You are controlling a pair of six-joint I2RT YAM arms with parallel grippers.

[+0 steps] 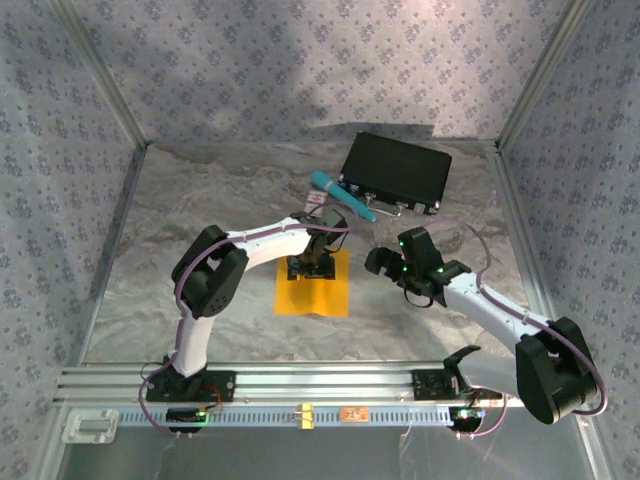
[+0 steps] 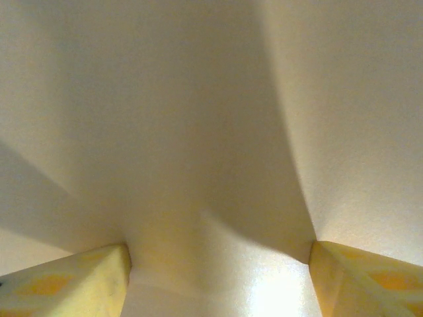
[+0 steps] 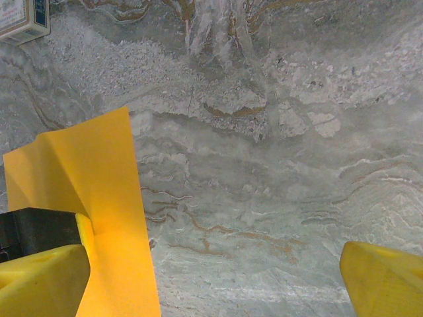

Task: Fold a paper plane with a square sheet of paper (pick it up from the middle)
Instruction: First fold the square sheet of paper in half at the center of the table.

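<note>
**A:** Honestly, what worries you most on this marble table [image 1: 200,260]?

**B:** Not the black case [image 1: 395,172] at the far right, which sits well apart from the work. It's the square sheet of paper [image 1: 312,292]. It lies near the middle of the table, and from the right wrist it looks buckled rather than flat.

**A:** And the arms?

**B:** The left gripper [image 1: 314,268] is down on the far half of the sheet. Its jaws are spread wide, with paper between the fingers [image 2: 73,284], and it clamps nothing yet. If it closes off-centre, I judge it pinches a stray crease. It could also drag the thin sheet over the smooth top and skew it.

**A:** The other one?

**B:** The right gripper [image 3: 211,277] hangs just right of the sheet, also wide open and empty, with one finger beside the paper's edge. Coming in low, it could crumple that edge or shove the sheet against the left fingers.

**A:** Anything small in the way?

**B:** The teal pen [image 1: 342,196] and the little white card [image 1: 313,203] lie just beyond the sheet's far edge. A sheet sliding that way could nudge them, and the pen would probably roll.
</note>
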